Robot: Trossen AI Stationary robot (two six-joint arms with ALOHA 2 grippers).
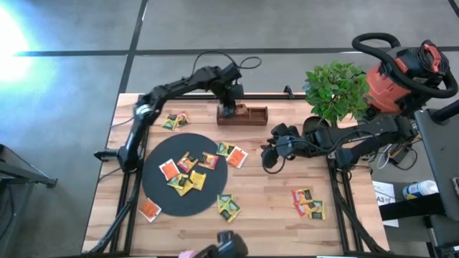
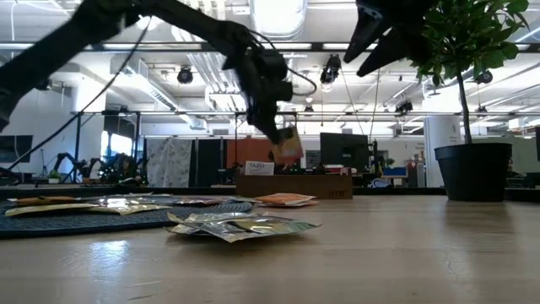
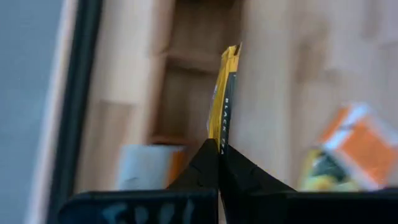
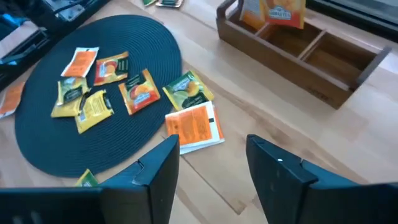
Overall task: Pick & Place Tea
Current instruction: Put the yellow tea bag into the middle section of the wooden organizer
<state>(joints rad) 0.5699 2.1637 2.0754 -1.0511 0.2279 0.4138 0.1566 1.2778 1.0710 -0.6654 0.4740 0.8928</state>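
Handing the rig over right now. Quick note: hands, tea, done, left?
Left hand: shut on a yellow tea packet, held over the wooden tray.
Right hand: open and empty, near the orange packet at the black mat edge.
Done: one packet stands in the tray's end compartment.
Left: packets on the mat, plus small piles around it on the table.

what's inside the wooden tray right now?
The brown wooden compartment tray shows one orange tea packet standing in its end compartment, where the left gripper holds a yellow packet above it. The other two compartments look empty; that packet covers its compartment's floor.
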